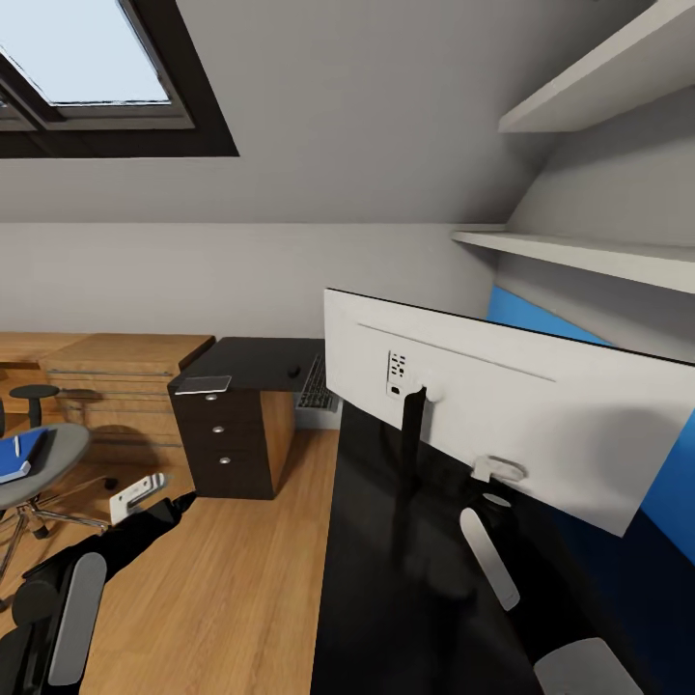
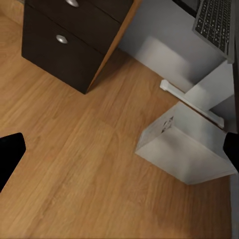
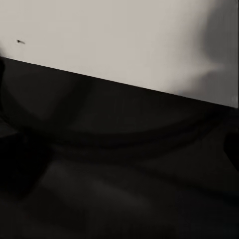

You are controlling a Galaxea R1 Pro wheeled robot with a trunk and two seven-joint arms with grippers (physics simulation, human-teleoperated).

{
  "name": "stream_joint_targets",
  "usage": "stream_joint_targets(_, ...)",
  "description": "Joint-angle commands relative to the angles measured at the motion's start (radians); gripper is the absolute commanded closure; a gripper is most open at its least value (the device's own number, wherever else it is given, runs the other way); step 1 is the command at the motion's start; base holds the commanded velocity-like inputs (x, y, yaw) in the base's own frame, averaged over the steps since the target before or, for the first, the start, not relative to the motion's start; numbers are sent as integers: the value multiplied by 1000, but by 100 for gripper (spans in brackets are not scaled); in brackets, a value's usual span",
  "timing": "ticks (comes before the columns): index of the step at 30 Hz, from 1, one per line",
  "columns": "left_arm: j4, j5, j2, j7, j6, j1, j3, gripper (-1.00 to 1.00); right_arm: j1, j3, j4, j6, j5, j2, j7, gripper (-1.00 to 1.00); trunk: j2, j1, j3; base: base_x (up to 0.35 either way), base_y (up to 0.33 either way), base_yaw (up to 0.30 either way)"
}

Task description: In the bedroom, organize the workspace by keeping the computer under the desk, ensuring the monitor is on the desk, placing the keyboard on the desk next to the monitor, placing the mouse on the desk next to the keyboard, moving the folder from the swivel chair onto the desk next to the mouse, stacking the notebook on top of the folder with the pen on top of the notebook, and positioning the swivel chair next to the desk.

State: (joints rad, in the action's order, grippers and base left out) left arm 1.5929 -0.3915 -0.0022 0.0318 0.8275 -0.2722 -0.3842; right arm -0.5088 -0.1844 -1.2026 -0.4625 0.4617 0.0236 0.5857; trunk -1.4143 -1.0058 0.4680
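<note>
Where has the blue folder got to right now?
In the head view the folder lies on the seat of the swivel chair at the far left, out on the wood floor, well apart from the desk with the monitor.

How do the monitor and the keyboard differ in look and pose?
The monitor stands upright on a black stand, its white back facing the camera; the keyboard lies flat, showing dark keys. The monitor looks much wider than the keyboard. The monitor is nearer, the keyboard farther along. Both rest on the black desk.
</note>
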Motion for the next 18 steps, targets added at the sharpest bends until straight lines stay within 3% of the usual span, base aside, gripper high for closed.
stream_joint_targets(1,1,-10,1,3,5,-1,-1,-100,-1,3,0,-3,8,3,9,-100,-1,0,1,0,0,0)
stream_joint_targets(7,1,-34,7,3,5,-1,-1,-100,-3,48,13,-2,8,30,9,-100,-1,0,1,0,0,0)
stream_joint_targets(10,1,-42,8,3,5,-1,-1,-100,-4,79,23,-1,9,70,9,-100,-1,0,1,0,0,0)
stream_joint_targets(18,0,-43,11,3,5,-1,-1,-100,-6,99,50,3,9,103,8,-100,-1,0,1,0,0,0)
